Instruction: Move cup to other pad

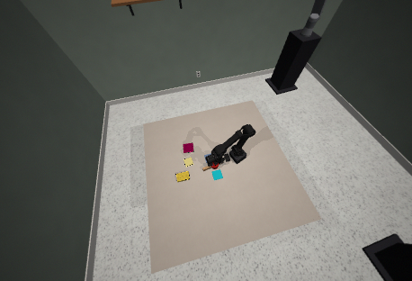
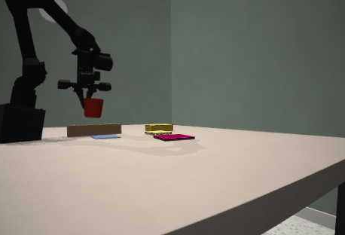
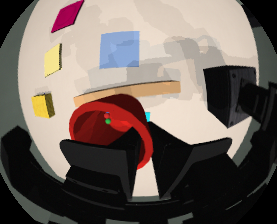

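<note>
black jointed arm (matte), boxy base
</note>
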You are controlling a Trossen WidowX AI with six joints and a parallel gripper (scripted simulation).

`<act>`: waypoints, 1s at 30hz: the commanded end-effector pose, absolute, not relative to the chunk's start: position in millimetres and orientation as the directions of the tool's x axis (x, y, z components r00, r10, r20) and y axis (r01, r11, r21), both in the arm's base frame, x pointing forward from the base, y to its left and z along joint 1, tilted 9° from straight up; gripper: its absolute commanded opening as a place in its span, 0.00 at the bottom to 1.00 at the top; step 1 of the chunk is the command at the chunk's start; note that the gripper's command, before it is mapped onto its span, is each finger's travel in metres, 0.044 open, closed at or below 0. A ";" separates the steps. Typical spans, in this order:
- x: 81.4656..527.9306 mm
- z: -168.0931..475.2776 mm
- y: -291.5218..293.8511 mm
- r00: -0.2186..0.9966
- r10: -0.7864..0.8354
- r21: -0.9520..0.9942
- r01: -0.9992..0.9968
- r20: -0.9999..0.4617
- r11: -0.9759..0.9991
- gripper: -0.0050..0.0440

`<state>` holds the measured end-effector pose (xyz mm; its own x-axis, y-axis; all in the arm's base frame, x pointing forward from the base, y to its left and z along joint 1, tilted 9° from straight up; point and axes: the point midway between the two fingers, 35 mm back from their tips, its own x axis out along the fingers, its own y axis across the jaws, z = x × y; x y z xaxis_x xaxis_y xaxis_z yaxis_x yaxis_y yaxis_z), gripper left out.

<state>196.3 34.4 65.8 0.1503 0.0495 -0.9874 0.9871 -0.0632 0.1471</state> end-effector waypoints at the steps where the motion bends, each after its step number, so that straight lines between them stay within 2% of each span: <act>1: 196.6 67.0 38.8 0.153 0.045 0.150 0.987 -0.987 -0.062 0.10; 30: 193.1 69.4 73.2 0.153 0.045 0.150 0.987 -0.987 -0.062 0.10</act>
<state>192.3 70.1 68.2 0.1509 0.0488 -0.9873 0.9871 -0.0617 0.1478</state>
